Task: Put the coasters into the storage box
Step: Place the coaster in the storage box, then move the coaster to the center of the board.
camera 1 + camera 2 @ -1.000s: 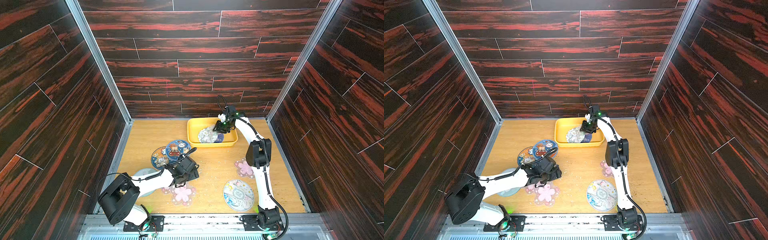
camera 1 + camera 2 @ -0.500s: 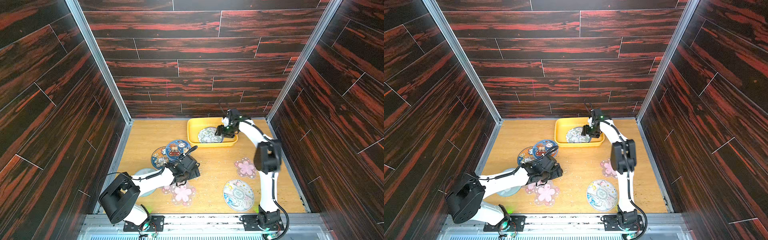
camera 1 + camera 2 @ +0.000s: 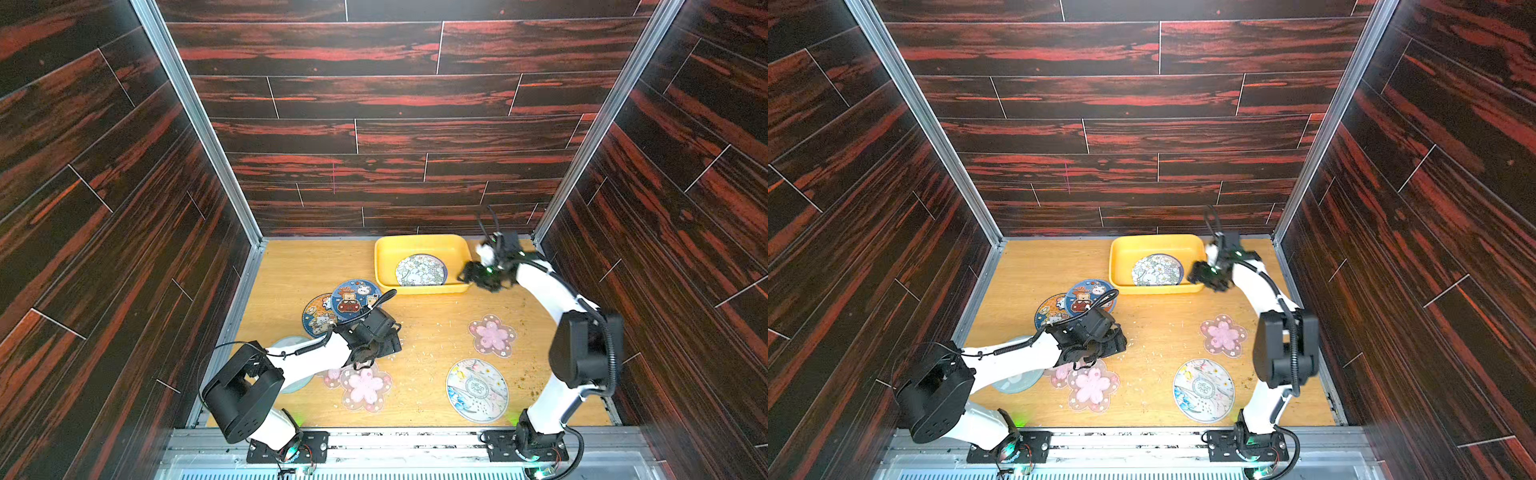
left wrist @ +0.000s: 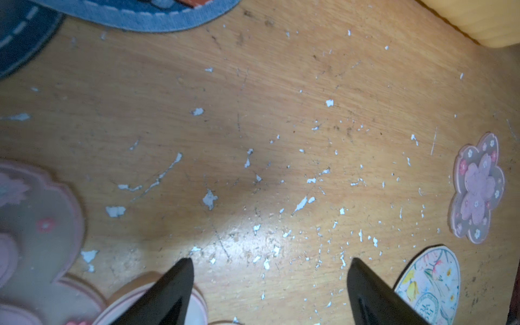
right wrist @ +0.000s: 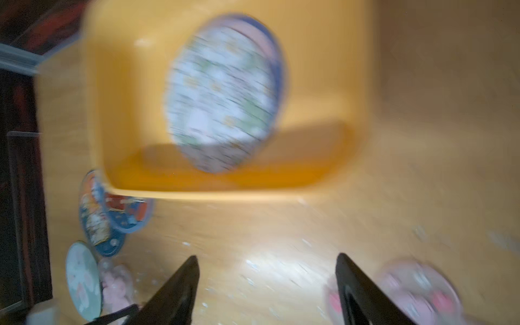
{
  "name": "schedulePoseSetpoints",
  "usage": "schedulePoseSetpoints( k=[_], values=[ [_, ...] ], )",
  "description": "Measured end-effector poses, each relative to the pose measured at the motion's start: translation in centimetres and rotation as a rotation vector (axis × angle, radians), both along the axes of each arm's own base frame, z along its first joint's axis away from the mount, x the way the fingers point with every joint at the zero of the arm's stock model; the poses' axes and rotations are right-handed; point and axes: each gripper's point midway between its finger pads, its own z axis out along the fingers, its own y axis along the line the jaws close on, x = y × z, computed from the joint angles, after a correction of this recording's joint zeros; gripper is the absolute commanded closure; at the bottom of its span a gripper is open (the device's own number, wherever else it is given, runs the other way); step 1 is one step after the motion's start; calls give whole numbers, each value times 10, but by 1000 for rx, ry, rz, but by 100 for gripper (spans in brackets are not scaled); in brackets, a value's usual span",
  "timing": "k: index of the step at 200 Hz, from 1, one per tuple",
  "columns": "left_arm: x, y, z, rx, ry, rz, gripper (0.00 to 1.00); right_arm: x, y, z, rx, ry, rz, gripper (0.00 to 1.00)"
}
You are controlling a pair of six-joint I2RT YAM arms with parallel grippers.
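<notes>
The yellow storage box (image 3: 419,241) (image 3: 1154,240) (image 5: 112,84) stands at the back of the table. A white floral coaster (image 3: 420,270) (image 3: 1158,270) (image 5: 222,92) lies flat in it on top of a blue-edged one. My right gripper (image 3: 467,274) (image 5: 267,259) is open and empty, just outside the box's right near corner. My left gripper (image 3: 388,347) (image 4: 270,261) is open and empty, low over bare table beside a pink blossom coaster (image 3: 365,386) (image 4: 42,219). Two blue cartoon coasters (image 3: 353,295) overlap left of the box.
Another pink blossom coaster (image 3: 492,336) (image 4: 477,188) and a large white floral disc (image 3: 477,390) (image 4: 430,281) lie on the right of the table. A pale grey-green disc (image 3: 291,345) is partly under my left arm. Dark wood-patterned walls enclose the table on three sides.
My right gripper has opened and drawn back out of the box to the right, and the floral coaster now lies flat inside. The left arm has barely moved.
</notes>
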Motion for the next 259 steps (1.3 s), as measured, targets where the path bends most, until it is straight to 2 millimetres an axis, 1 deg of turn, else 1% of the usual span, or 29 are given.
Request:
schedulePoseSetpoints(
  k=[32, 56, 88, 116, 142, 189, 225, 259],
  values=[
    [0, -2, 1, -2, -1, -12, 10, -32, -50, -30, 1, 87, -139, 18],
    [0, -3, -2, 0, 8, -21, 9, -46, -83, -47, -29, 129, -227, 17],
    [1, -7, 1, -18, 2, -27, 9, -63, -111, -68, -77, 182, -303, 15],
    [3, -9, 3, -27, -4, -29, 8, -74, -129, -80, -94, 209, -354, 15],
    [3, -9, 3, -27, -4, -29, 8, -77, -131, -85, -96, 212, -361, 15],
    [4, -11, 4, -35, -13, -28, 7, -89, -124, -99, -75, 245, -350, 15],
    [6, -12, 6, -42, -20, -28, 7, -85, -118, -98, -49, 228, -336, 15],
    [7, -13, 7, -48, -26, -28, 7, -80, -104, -97, -32, 204, -296, 15]
  ],
)
